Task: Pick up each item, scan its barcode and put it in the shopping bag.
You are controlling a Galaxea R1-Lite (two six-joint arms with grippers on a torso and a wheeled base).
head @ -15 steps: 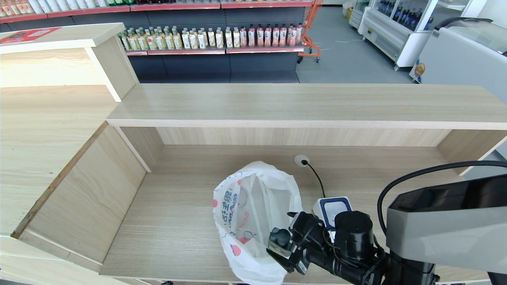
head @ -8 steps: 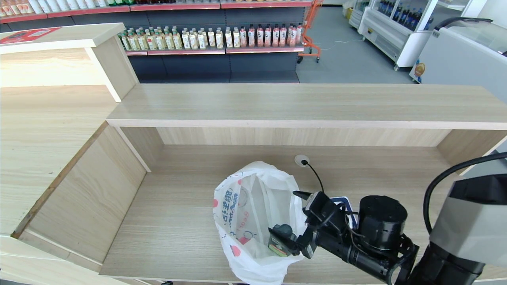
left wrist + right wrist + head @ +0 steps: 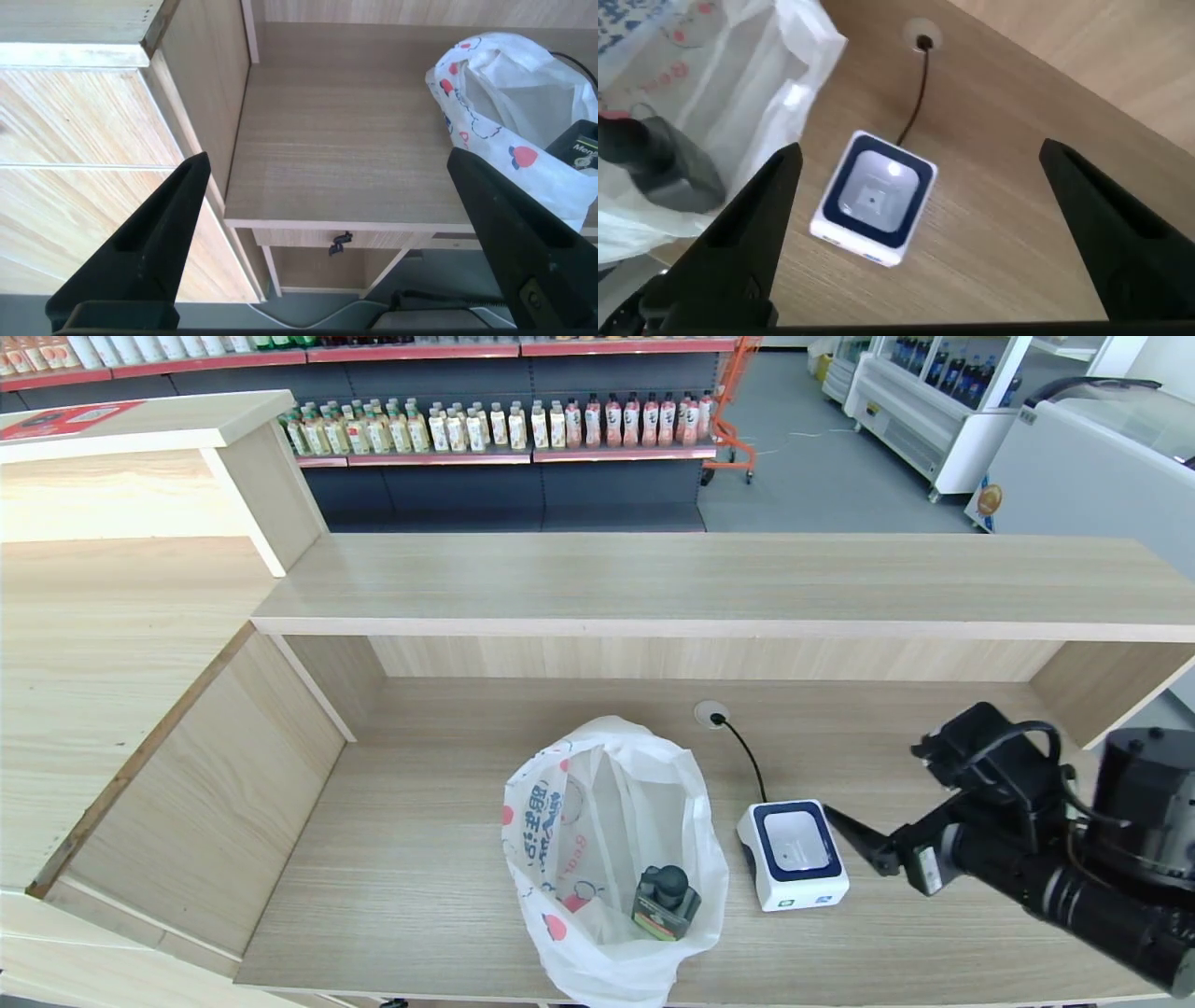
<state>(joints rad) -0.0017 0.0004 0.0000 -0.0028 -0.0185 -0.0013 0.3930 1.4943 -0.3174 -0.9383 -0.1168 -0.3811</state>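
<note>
Head view: bottle (image 3: 666, 901) sits in shopping bag (image 3: 540, 826), apart from gaping right jaws.

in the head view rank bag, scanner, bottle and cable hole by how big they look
1. bag, by far the largest
2. scanner
3. bottle, a bit smaller than the scanner; it sits low in the bag, so part of it may be hidden
4. cable hole, smallest, and farthest from the camera
</note>
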